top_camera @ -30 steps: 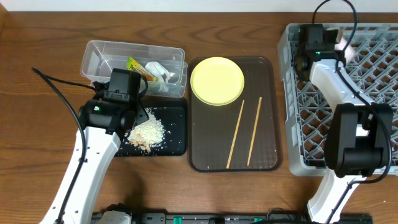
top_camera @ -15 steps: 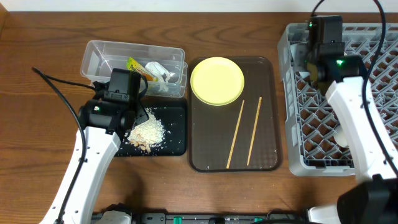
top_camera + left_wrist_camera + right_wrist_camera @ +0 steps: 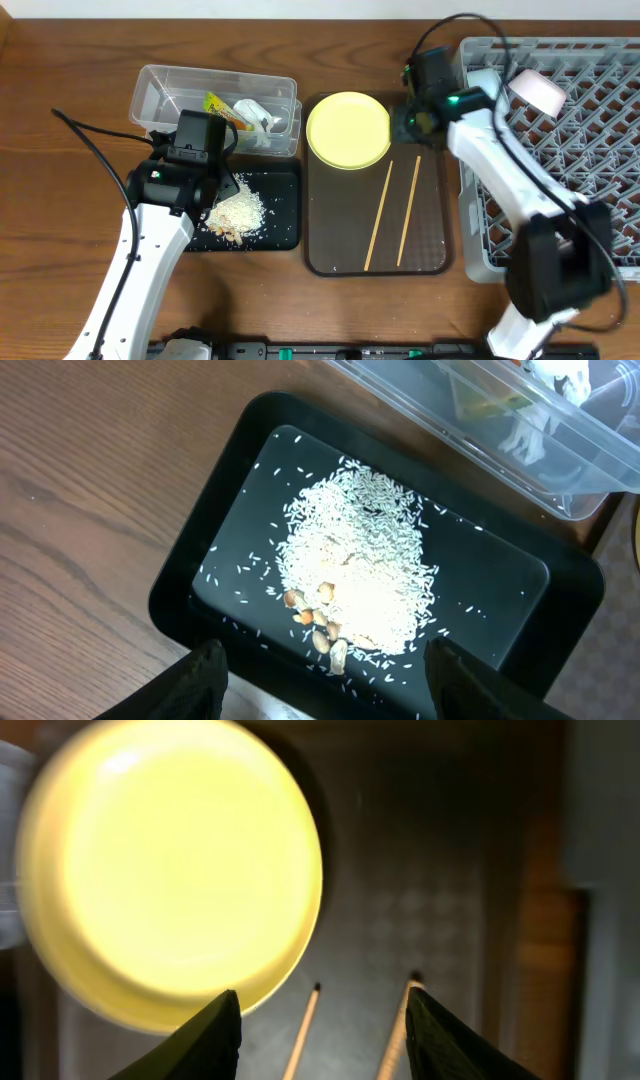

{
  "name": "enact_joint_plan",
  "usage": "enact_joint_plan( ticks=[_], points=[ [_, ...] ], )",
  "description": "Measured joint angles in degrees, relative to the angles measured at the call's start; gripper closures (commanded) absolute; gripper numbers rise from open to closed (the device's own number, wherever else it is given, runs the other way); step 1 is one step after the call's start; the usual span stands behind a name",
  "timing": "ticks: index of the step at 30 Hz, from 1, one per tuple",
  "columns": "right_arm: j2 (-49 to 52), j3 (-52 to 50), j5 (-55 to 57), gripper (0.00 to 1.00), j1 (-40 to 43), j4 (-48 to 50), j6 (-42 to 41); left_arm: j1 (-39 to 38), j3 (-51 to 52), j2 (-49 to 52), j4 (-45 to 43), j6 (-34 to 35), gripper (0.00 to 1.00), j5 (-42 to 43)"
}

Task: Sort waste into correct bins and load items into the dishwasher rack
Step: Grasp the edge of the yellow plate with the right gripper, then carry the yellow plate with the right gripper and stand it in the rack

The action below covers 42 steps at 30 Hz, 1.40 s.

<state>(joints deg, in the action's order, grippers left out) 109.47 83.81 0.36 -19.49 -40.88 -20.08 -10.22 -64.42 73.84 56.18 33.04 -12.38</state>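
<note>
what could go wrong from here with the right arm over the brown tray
1. The yellow plate lies flat on the brown tray, so the open right gripper may slip off its low rim or shove it.
2. The chopsticks are thin, flat and apart; a pinch could miss one or knock it aside.
3. The left gripper hangs open over the rice; dipping could scatter grains out of the black tray.
</note>
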Motion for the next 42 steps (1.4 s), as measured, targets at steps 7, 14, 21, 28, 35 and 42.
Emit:
enact_joint_plan(
  ticks=[7,14,21,28,35,42],
  points=[
    [9.29,-0.48,0.24,0.61,-1.66,5.38,-5.57,0.00,0.00,0.00,0.02,0.00,0.34,0.00],
    [11.06,-0.63,0.90,0.99,-2.54,7.78,-9.81,0.00,0.00,0.00,0.02,0.00,0.34,0.02],
    [10.69,-0.55,1.62,0.99,-2.29,8.83,-12.15,0.00,0.00,0.00,0.04,0.00,0.34,0.00],
    [0.48,-0.63,7.82,0.99,-0.13,4.70,-6.73,0.00,0.00,0.00,0.02,0.02,0.34,0.02],
    [-19.34,-0.31,22.10,0.99,4.11,0.79,2.95,0.00,0.00,0.00,0.04,0.00,0.34,0.02],
    [-29.35,-0.26,40.81,0.99,8.20,-0.83,15.78,0.00,0.00,0.00,0.02,0.00,0.34,0.02]
  ],
)
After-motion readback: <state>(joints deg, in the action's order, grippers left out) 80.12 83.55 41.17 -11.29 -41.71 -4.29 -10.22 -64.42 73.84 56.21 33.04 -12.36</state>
